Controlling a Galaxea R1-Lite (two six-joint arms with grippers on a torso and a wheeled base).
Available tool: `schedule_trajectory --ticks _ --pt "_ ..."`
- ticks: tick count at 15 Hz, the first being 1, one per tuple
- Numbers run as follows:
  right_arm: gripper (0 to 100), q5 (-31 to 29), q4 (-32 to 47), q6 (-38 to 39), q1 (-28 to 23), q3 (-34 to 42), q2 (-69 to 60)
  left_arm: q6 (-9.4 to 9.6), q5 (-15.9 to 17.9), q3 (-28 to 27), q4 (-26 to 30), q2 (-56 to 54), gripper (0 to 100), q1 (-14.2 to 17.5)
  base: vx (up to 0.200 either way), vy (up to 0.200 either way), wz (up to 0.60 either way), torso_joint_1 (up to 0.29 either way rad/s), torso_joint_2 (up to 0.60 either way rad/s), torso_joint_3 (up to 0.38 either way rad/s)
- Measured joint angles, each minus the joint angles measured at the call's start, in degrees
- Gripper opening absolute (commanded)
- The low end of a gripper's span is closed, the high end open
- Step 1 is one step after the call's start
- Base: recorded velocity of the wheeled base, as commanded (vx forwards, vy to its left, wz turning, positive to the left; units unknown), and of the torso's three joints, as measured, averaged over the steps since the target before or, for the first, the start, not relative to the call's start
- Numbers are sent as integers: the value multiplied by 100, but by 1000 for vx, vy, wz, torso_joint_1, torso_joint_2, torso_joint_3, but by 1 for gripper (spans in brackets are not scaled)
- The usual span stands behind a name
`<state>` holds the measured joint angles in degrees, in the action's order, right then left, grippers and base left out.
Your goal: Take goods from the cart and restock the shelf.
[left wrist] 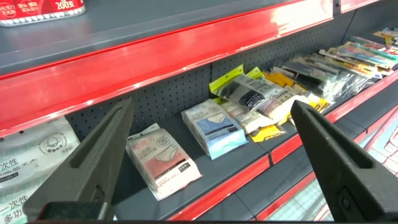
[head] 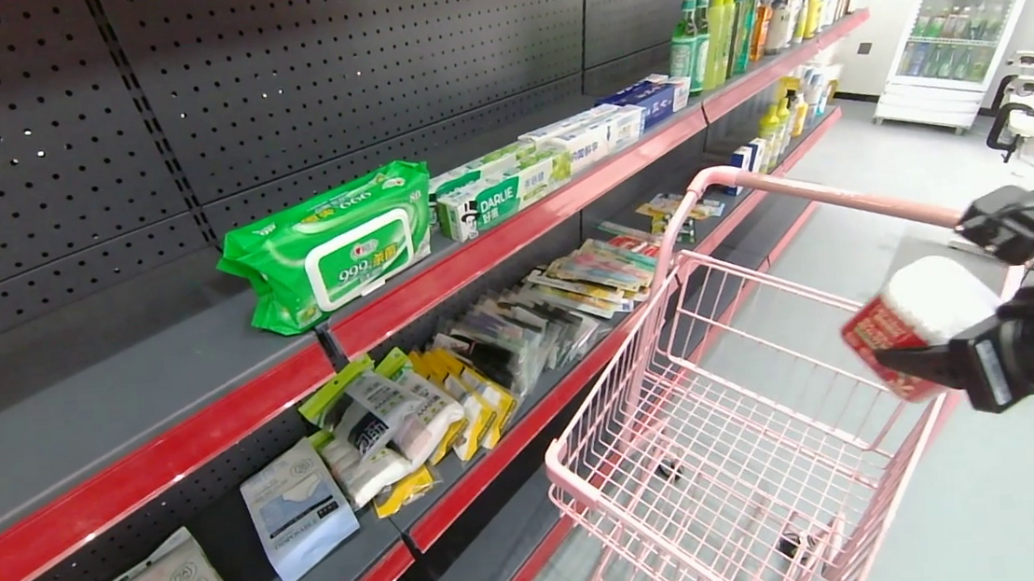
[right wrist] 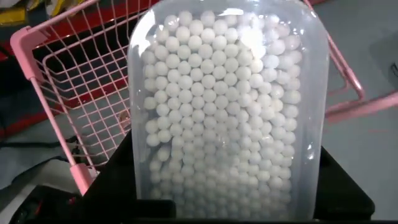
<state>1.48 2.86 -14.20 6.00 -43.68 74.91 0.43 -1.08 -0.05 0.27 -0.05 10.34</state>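
Just one bead-filled jar (right wrist: 227, 106) tight within right end effector (head: 943, 295); left end effector (left wrist: 211, 104) open.

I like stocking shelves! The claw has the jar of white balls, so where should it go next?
Probably swing the right claw leftward to the upper shelf's bare stretch beside the green wipes pack: the jar is gripped and hangs above the cart.

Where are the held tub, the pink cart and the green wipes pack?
held tub (right wrist: 227, 118): right wrist view, clear wall.
pink cart (head: 846, 198): head view, handle bar.
green wipes pack (head: 331, 246): head view, front face.
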Motion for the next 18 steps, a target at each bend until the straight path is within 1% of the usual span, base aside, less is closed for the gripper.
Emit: schedule_trajectory --ticks 2,4,6,9,14,18 --pt "0 5 400 2 -380 66 -708 1 30 0 0 0 100 -1 0 0 0 0 0 0" --pt "0 13 670 2 -567 280 -1336 6 38 -5 0 0 100 0 0 0 0 0 0 0" --pt "0 16 857 2 -641 706 -1932 26 44 -5 5 0 100 0 0 0 0 0 0 0" --pt "0 24 925 0 -668 1187 -2634 28 43 -5 9 0 100 2 0 0 0 22 -56 -37" --pt "0 16 920 6 -688 1345 -3122 26 43 -5 -2 0 100 2 0 0 0 198 -499 -299" --pt "0 7 918 6 -699 1419 -3235 30 40 -5 -2 0 100 0 0 0 0 212 -499 -288"
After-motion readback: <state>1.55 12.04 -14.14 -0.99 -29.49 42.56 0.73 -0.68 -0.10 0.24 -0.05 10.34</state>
